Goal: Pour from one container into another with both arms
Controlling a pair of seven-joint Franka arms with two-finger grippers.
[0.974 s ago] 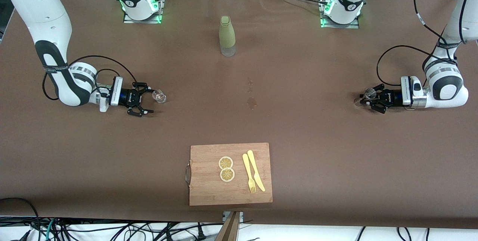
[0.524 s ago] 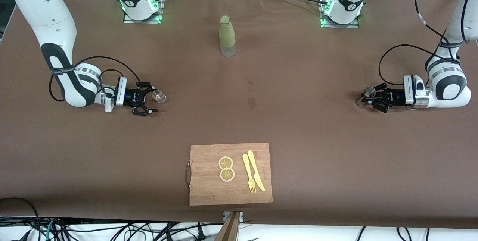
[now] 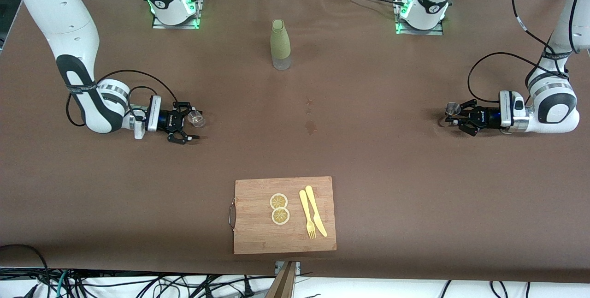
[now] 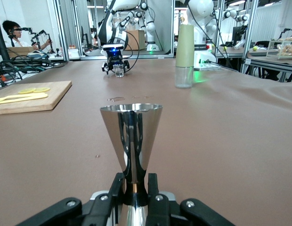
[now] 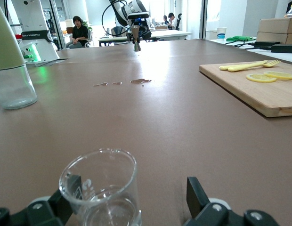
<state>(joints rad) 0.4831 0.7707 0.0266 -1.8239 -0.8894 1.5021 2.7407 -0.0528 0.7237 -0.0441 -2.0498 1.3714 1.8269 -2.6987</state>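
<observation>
One jigger [image 3: 453, 108], one glass cup [image 3: 197, 118]

The left gripper [image 4: 134, 200] clamps the narrow waist of the upright steel jigger [image 4: 131, 141]. Farther off on the brown table [image 4: 221, 132] stand an olive-sleeved bottle [image 4: 184, 56], a wooden cutting board [image 4: 33, 96], and the right gripper [image 4: 116, 66] at a small glass cup [image 4: 118, 71].

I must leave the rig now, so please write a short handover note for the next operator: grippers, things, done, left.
Left gripper: shut on the steel jigger at its waist, upright, at the left arm's end of the table.
Right gripper: open around the glass cup, at the right arm's end; the cup stands by one finger, not clamped.
Done: jigger gripped.
Left: close on the cup, bring both together, pour jigger into cup.
Spilled drops mark the table's middle.
</observation>
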